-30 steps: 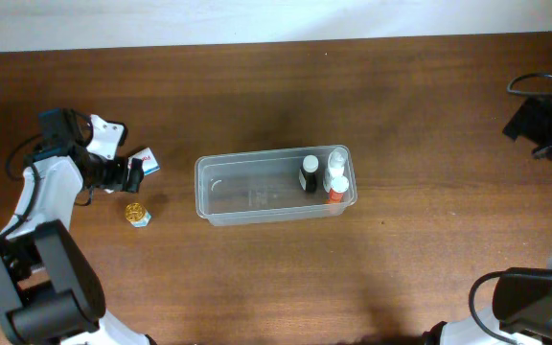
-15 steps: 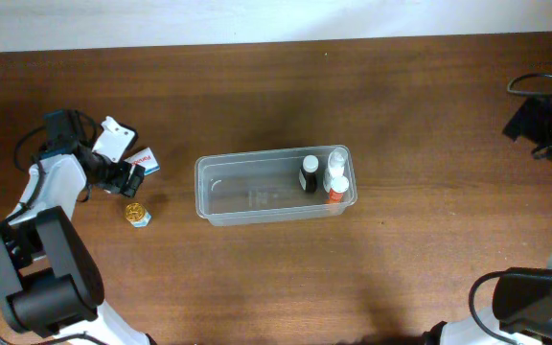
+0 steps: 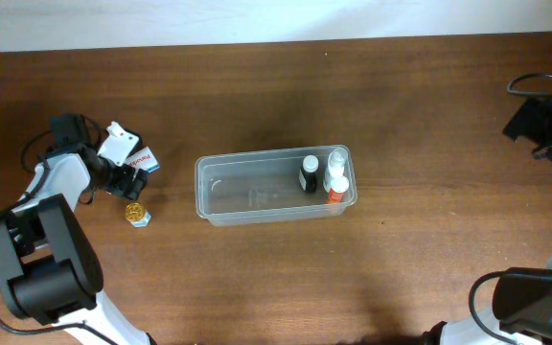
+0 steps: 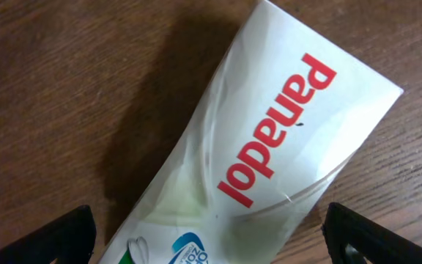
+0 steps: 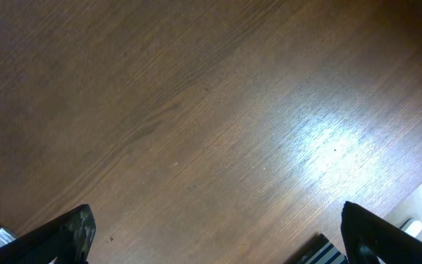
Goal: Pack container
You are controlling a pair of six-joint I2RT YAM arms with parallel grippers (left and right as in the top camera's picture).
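The clear container [image 3: 247, 196] sits mid-table with three small bottles [image 3: 309, 174] standing at its right end, and its left part is free. The left gripper [image 4: 211, 238] hangs low, jaws spread wide, over the Panadol box [image 4: 269, 147]. The box lies flat near the container's left end, skewed to the jaws. To pick it well, turn the wrist so the fingers straddle the narrow width, descend centred, then close gently: the thin card looks creased. The right gripper [image 5: 215, 235] is spread too, over bare tabletop [image 5: 196, 110].
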